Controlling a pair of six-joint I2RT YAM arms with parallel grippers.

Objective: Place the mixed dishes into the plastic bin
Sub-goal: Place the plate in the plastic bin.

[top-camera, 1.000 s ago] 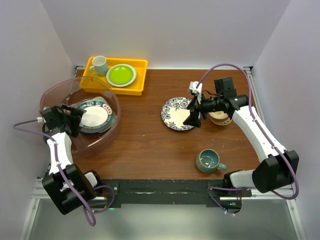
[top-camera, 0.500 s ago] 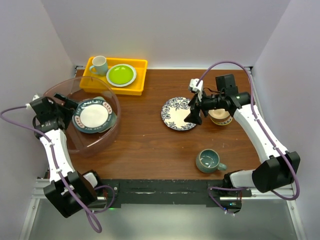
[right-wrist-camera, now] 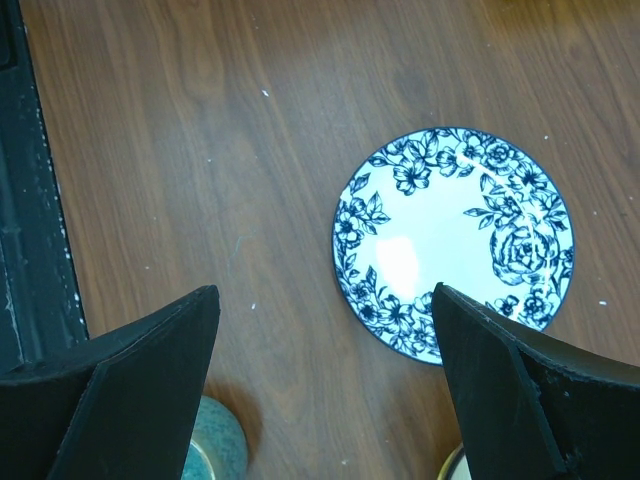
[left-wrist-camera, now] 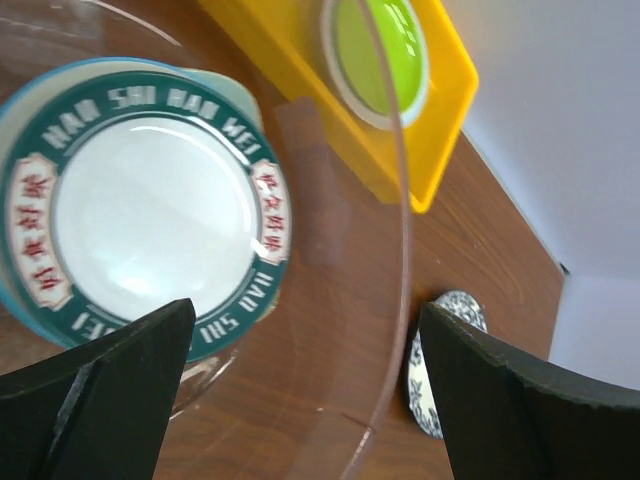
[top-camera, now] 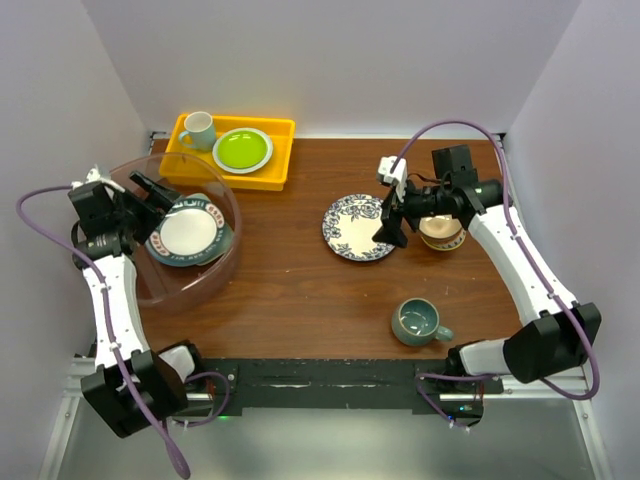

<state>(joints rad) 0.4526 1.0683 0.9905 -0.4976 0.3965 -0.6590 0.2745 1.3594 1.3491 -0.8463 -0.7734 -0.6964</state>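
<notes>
- Bin (top-camera: 195,288) stands at the left of the desk (top-camera: 290,290). Inside it a green-rimmed plate (top-camera: 188,231) lies on a pale green dish (left-wrist-camera: 230,85).
- Left jaws hang over the bin's left side, spread wide, holding nothing.
- Blue floral plate (top-camera: 352,228) lies mid-desk, with a cream bowl (top-camera: 441,233) just to its right and a teal mug (top-camera: 417,320) nearer.
- Right jaws hover above the floral plate's right edge, wide open and empty.
- Yellow tray (top-camera: 268,180) at the far edge holds a light blue mug (top-camera: 198,129) and a lime plate (top-camera: 242,150).

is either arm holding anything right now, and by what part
Nothing is held: left tool open over the green-rimmed plate, right tool open over the floral plate.
</notes>
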